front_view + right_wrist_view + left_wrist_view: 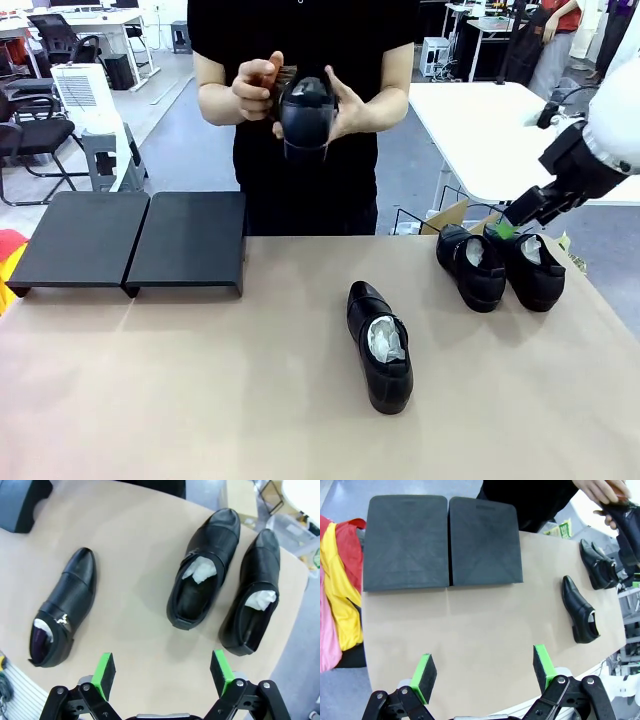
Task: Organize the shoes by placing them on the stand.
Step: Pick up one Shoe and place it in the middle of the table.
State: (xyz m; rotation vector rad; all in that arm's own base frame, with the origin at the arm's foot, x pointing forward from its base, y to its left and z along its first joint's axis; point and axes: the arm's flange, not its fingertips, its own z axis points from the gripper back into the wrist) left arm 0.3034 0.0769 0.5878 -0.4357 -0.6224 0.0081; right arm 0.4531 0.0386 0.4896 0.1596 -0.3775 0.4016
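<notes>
Across the table a person holds one glossy black shoe (305, 115) in one hand and a brown brush against it in the other, at chest height. A second shoe (380, 345) lies alone mid-table, white paper inside. A pair of shoes (472, 265) (532, 268) sits side by side at the right. My right gripper (512, 220) hovers open just above that pair; the right wrist view has the pair (202, 577) (252, 600) and the lone shoe (62, 607) beyond my open gripper (161, 659). The stand (140, 240), two matte black platforms, rests bare at the far left. My left gripper (482, 657) hangs open high over the table, the stand (442, 540) ahead of it.
The tan table (200, 400) is bare between the stand and the shoes. Red and yellow cloth (340, 580) hangs off the left edge. A white table (490, 130) and a cardboard box (450, 215) stand behind the right side, a grey stool (105, 150) behind the left.
</notes>
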